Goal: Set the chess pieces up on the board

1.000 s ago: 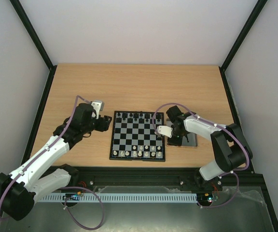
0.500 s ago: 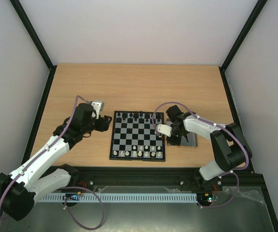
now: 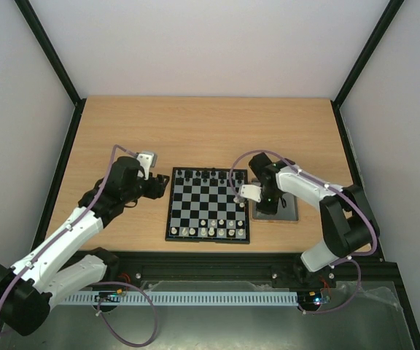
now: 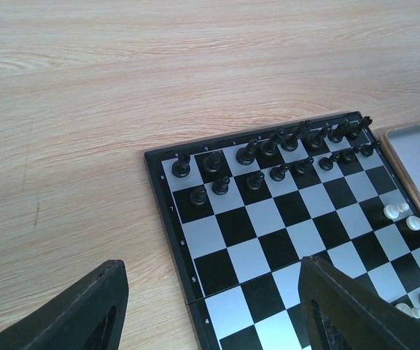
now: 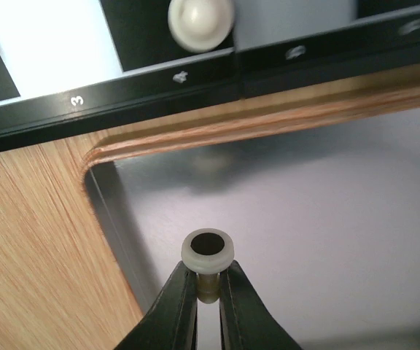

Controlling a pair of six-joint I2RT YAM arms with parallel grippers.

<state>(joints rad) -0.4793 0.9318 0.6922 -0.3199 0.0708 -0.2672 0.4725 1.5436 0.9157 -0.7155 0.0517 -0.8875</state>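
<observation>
Presently, nearest the arm bases, the near ranks of the small square black-and-pale-grey chessboard (image 3: 207,204) carry an incomplete line of tiny cream-white chess figures (image 3: 214,230).

Just right of the chessboard, over the shiny rectangular metal tray (image 5: 305,189), the right gripper (image 5: 208,281) has its fingers (image 5: 181,306) clenched on one cream-white chess piece (image 5: 208,251). It is pinched by the narrow stem, and a ringed end shows past the fingertips. Its long axis appears to run along the fingers rather than across them. Which end is the base cannot be told. The piece seems to hang clear of the tray floor.

The chessboard's black border lies directly ahead of these fingers in the wrist view, so the coming carry is judged to run leftward onto the near ranks. The right arm is plainly the nearer.

Left of the chessboard, the left gripper (image 4: 210,310) hangs over the pale wooden worktop (image 3: 195,131), fingers released and holding nothing.

Along the far ranks stand the tiny black chess figures (image 3: 206,175).
</observation>
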